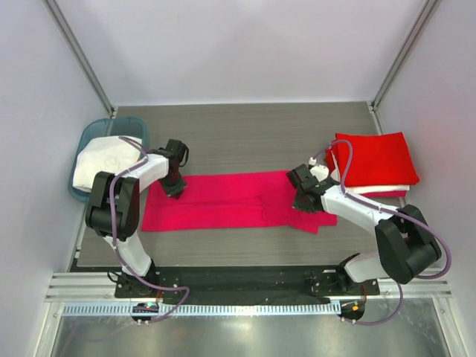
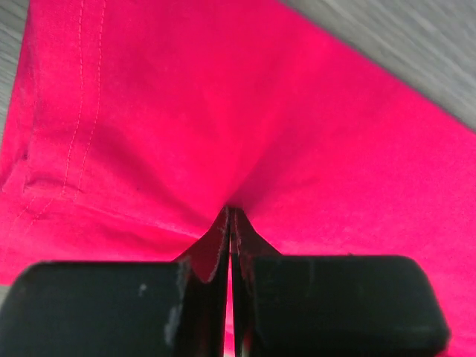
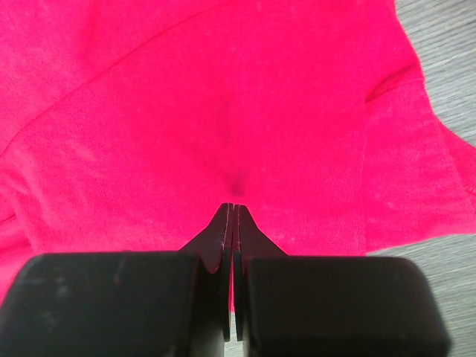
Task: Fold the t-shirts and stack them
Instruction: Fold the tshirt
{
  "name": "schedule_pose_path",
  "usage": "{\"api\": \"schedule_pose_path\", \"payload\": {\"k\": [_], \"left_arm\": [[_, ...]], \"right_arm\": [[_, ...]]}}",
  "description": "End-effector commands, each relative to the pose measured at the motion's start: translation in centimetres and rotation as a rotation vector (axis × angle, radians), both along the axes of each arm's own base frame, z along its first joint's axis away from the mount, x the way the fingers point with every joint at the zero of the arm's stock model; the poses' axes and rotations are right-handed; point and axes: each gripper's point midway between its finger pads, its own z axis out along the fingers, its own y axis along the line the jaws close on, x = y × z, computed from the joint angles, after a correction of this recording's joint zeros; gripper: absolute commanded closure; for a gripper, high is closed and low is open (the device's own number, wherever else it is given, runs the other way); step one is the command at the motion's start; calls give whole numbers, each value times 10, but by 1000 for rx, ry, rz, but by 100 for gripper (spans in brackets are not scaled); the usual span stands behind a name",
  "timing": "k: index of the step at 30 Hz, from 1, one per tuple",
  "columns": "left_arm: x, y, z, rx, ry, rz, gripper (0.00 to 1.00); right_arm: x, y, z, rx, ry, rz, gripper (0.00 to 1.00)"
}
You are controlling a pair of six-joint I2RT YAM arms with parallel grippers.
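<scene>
A folded red stack [image 1: 375, 158] already sits at the right, while both arms' jaws are pinched shut on the magenta-pink t-shirt [image 1: 223, 201], a half-folded strip on the surface, and white cloth [image 1: 100, 160] waits in the teal basket [image 1: 93, 130].

You are looking into a robot test cell in a lab, not a home. Plain white panels [image 1: 245, 44] are closing in the desk [image 1: 245, 134] along its far, left and right edges, and bare metal posts [image 1: 78, 52] are rising from its far corners. Along the near edge a black mounting rail [image 1: 245, 277] is carrying the left arm [image 1: 119, 212] and the right arm [image 1: 394, 245], with purple cables [image 1: 112, 204] looping off them and a white slotted strip [image 1: 223, 309] running in front. The laundry is lying there like staged props: a teal basket [image 1: 93, 137] at the far left corner, folded red t-shirts [image 1: 375, 160] toward the far right corner, and a magenta t-shirt [image 1: 223, 201] across the middle.
</scene>
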Motion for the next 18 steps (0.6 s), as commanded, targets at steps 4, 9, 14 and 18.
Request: {"api": "schedule_pose_path", "payload": {"k": [4,9,14,18], "left_arm": [[17,5,-18,3,-38,81,100],[12,9,-24,15,-26,107,100],[-2,9,-28,0,-11,137,100],[-15,5,-21,-38,-32,162,100]], "right_arm": [[21,4,12,-11,-68,-9,99],[21,2,0,-20,-36,-12,99],[23,-2,-19,-20,27,-15,99],[36,-8,-24,-14,42,-30,99]]}}
